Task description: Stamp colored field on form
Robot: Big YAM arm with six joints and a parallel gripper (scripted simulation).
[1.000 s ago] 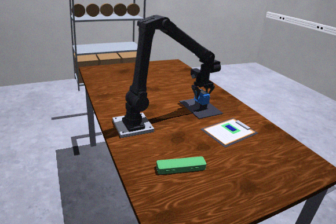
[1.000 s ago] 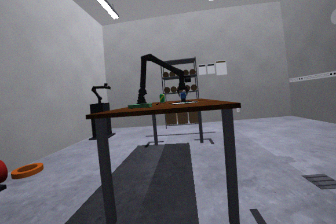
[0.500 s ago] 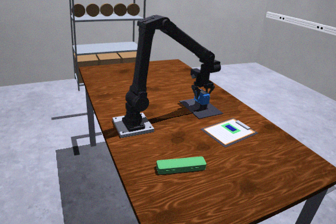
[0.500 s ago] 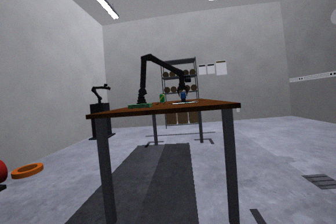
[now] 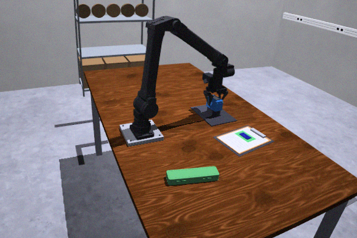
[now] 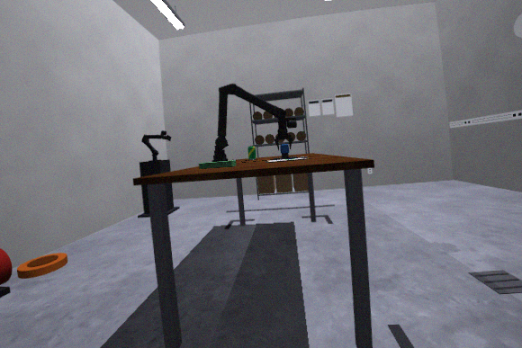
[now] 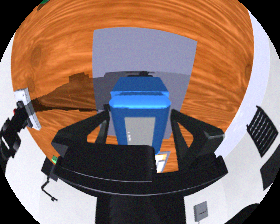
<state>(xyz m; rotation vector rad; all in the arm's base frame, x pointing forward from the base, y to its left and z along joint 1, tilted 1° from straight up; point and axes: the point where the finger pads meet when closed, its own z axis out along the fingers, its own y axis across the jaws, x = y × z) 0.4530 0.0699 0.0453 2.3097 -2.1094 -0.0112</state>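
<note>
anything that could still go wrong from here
1. The open gripper straddles the blue stamp standing on the grey mat. If the arm lifts at a slant, a finger might clip the stamp and tip it.
2. The clipboard form with its green field lies close beside the mat, so a low sweep that way could nudge it.
</note>
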